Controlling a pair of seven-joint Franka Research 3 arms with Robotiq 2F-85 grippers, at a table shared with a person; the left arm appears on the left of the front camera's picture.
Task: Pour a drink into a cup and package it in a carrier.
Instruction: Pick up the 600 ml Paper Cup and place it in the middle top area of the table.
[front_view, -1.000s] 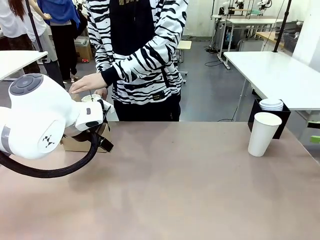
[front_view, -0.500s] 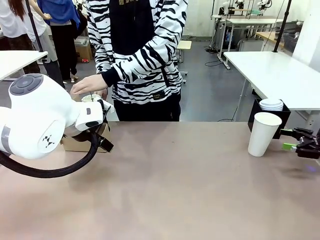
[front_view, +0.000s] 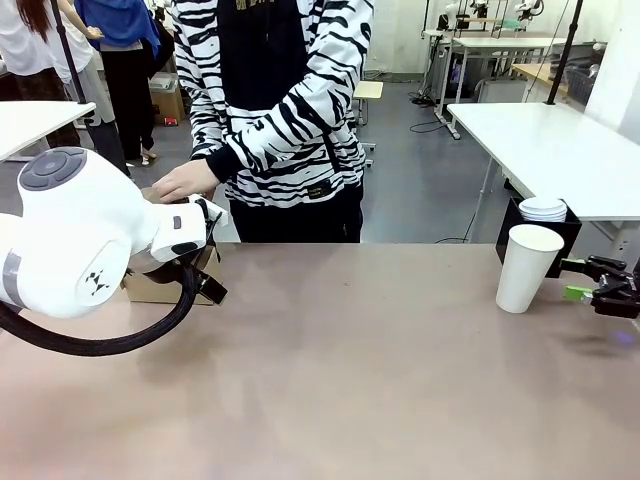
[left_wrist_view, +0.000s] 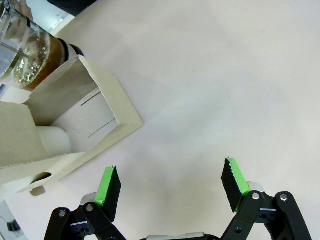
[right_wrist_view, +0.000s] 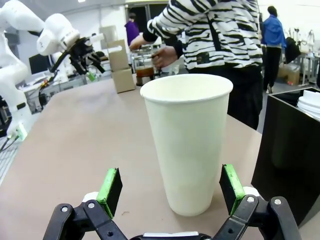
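The cup (front_view: 527, 268) was stood upright near the table's right edge, its long axis vertical and its open mouth turned upward; its contents could not be made out. The right gripper (front_view: 573, 280) was held open just beside it, to the right, with no pad seen touching it. In the right wrist view the cup (right_wrist_view: 187, 145) was framed between the spread green pads (right_wrist_view: 111, 184).

The drink (left_wrist_view: 37, 67) was kept in a glass jug (left_wrist_view: 22, 50), amber-brown and bubbled, and the jug was set against the carrier (left_wrist_view: 75, 125). A pale rounded form was seen inside the carrier. The left gripper (left_wrist_view: 171, 181) was held wide open above the bare table (left_wrist_view: 210, 90), with nothing between its jaws. Behind the cup, white lids (front_view: 543, 208) were stacked in a black box (front_view: 560, 245). The person's hand (front_view: 185, 180) was placed above the carrier (front_view: 150, 288).
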